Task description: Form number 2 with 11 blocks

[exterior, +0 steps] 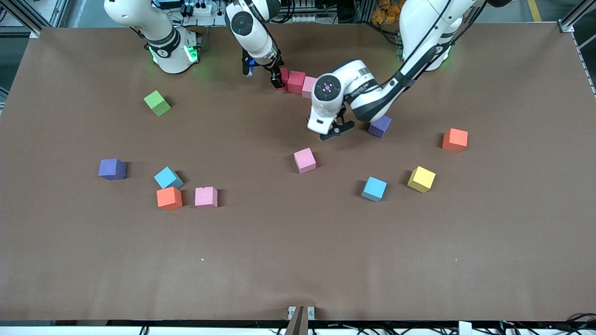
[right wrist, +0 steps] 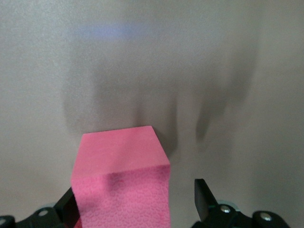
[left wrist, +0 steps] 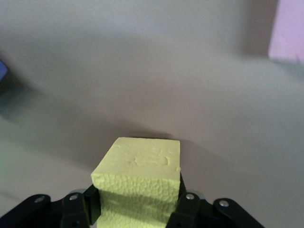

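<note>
Front view, going across from the right arm's end of the bench (exterior: pixel 298 260): a green block (exterior: pixel 157 103), then a purple block (exterior: pixel 112 169), a blue block (exterior: pixel 168 177), an orange block (exterior: pixel 169 198) and a pink block (exterior: pixel 206 196) lie loose. They are all nearer the camera than the short row of blocks (exterior: pixel 296 82), which is my landmark.

That row is up near the robot bases. It is the start of the number 2, with only three blocks so far: a red one partly hidden, a red one in plain sight, and a pink one.

The right gripper (exterior: pixel 278 83) is at the row's end. Its jaws stand wide apart around a pink-red block (right wrist: pixel 122 180), with a gap on one side, so it is not squeezing.

The left gripper (exterior: pixel 336 129) is over bare bench, just nearer the camera than the row. It is shut on a yellow block (left wrist: pixel 138 183).

My guess is this yellow block goes in next. The row lies toward the robot bases from it, so the left arm is the one to place it. It must land flat against the pink end.

More loose blocks lie nearer the camera than the row: pink, purple, blue, yellow and orange.
</note>
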